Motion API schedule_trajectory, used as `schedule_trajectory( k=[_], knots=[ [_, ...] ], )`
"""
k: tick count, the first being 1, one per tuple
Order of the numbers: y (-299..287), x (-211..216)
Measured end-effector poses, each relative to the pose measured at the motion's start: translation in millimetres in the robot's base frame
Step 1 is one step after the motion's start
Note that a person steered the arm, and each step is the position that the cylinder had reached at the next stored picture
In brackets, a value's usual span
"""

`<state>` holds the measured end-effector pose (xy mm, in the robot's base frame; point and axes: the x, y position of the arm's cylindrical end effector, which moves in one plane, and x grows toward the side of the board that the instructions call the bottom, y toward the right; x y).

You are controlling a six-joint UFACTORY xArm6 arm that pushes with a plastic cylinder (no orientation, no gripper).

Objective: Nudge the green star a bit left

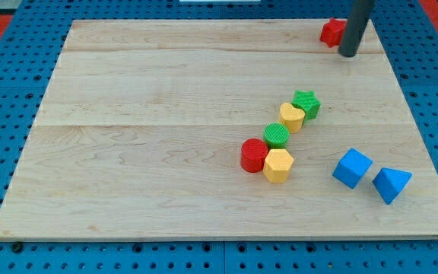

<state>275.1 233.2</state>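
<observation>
The green star point(307, 102) lies right of the board's middle, touching a yellow block point(292, 117) at its lower left. My tip point(348, 54) is near the view's top right, well above and to the right of the star. It stands just right of a red star.
A diagonal chain runs down-left from the star: the yellow block, a green cylinder point(277, 135), a red cylinder point(254, 155) and a yellow hexagonal block point(278, 165). A blue cube point(352, 168) and a blue wedge point(391, 183) lie at lower right. The wooden board point(150, 152) ends near them.
</observation>
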Motion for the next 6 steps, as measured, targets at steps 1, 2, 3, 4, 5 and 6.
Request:
schedule_trajectory(
  k=[1, 2, 3, 4, 5, 6],
  knots=[
    [16, -13],
    [-24, -36],
    [-18, 36],
    [2, 134],
    [-52, 178],
    [-91, 117]
  ],
)
